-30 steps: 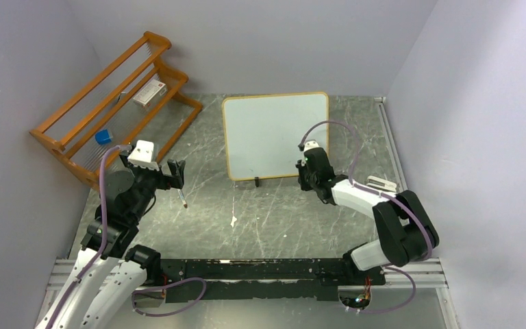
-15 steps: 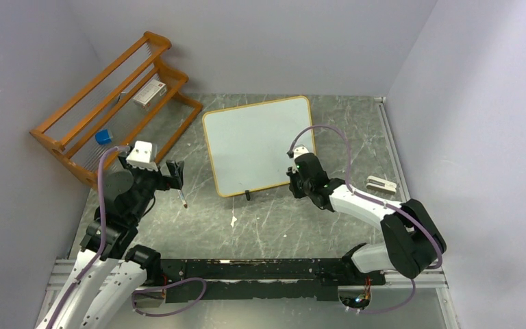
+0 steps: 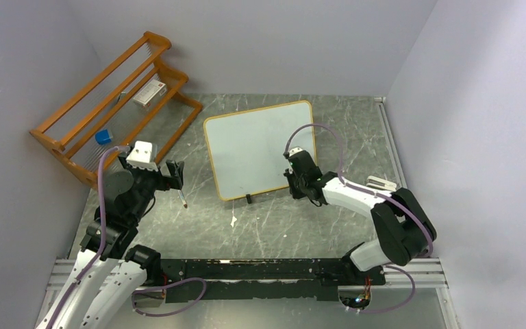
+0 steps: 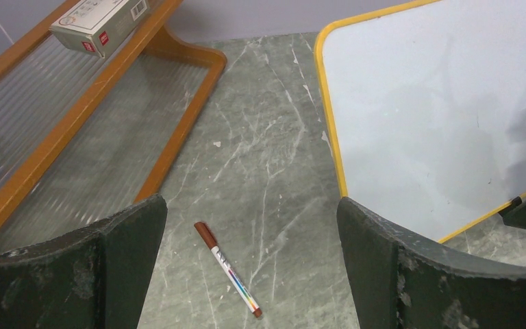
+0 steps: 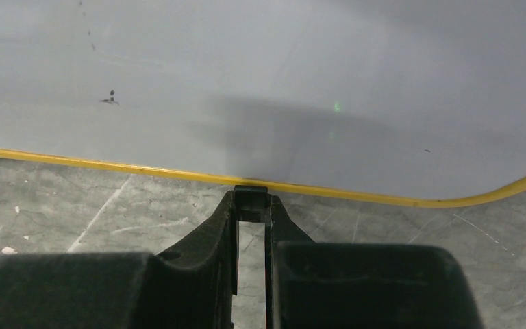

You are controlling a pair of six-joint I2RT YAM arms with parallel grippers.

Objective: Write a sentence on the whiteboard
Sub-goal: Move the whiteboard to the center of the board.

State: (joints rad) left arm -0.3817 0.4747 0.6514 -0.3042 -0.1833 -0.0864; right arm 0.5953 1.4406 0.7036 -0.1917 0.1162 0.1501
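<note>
The right tool [image 5: 251, 205] pinches the blank whiteboard [image 3: 257, 147] at its lower rim, apparently positioning it; the right tool should next let go of the rim, while the spread left tool [image 3: 176, 177] stays still

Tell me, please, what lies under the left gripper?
A marker with a brown cap lies flat on the grey table, below the open left gripper and untouched. The gripper's fingers hide the table at both lower corners of the wrist view.
</note>
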